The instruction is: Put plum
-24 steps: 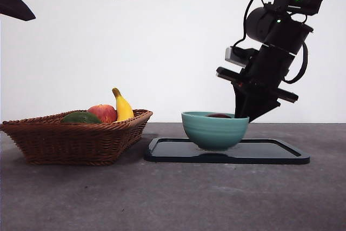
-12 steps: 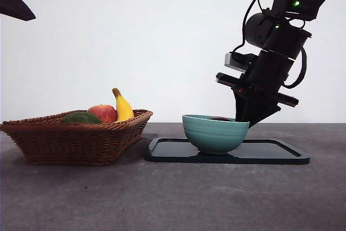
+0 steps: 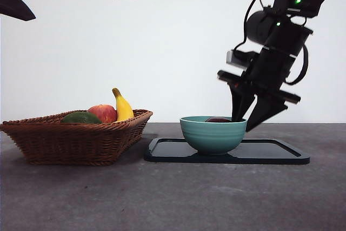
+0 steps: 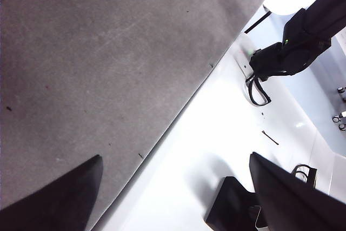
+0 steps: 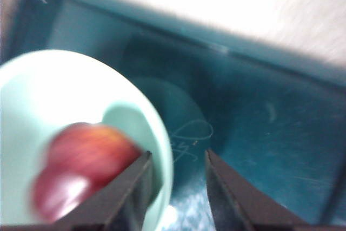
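The plum [image 3: 218, 119] lies in the bowl [image 3: 212, 133] on the tray [image 3: 270, 152], the right gripper [image 3: 247, 118] straddling the bowl's rim, jaws parted and empty, while the left gripper [image 4: 173, 198] waits spread wide.

Front view looks level across the table; right wrist view shares its bowl [image 3: 213, 133], close above.

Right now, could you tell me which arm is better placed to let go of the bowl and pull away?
Right: its open end effector straddles the bowl rim beside the plum; the left waits over bare table.
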You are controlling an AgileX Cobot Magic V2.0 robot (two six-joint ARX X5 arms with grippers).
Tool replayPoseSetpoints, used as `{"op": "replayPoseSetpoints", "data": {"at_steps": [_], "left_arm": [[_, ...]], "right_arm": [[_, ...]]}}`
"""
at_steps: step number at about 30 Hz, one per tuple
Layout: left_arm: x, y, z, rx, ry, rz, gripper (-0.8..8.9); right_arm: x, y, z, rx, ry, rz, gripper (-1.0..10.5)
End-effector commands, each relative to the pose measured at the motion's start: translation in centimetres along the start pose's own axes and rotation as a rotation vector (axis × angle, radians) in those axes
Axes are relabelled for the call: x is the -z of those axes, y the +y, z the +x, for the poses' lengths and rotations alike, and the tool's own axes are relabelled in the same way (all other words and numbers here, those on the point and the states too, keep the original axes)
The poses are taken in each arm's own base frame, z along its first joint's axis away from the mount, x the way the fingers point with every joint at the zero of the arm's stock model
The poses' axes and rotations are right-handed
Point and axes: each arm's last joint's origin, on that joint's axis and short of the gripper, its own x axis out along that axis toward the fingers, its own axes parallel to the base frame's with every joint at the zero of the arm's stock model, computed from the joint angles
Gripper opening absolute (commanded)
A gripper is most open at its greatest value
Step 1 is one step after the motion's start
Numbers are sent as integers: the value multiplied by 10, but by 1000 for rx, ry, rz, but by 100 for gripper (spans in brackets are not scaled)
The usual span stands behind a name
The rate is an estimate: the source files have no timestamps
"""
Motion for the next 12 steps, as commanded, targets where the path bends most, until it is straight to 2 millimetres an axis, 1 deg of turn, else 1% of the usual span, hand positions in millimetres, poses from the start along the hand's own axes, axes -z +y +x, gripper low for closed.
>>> {"op": "replayPoseSetpoints", "data": {"at_steps": [1, 4, 7, 12], "left_arm": [[-3, -1, 0, 7, -5, 19, 434], [-3, -1, 0, 6, -6, 21, 434], [-3, -1, 0, 7, -6, 21, 434], [-3, -1, 0, 7, -6, 22, 434]], "right_arm": [[-10, 8, -20, -6, -70, -11, 161], [-11, 13, -41, -9, -106, -19, 161], [-9, 21, -67, -13, -132, -29, 161], [4, 36, -119, -23, -166, -73, 161]]}}
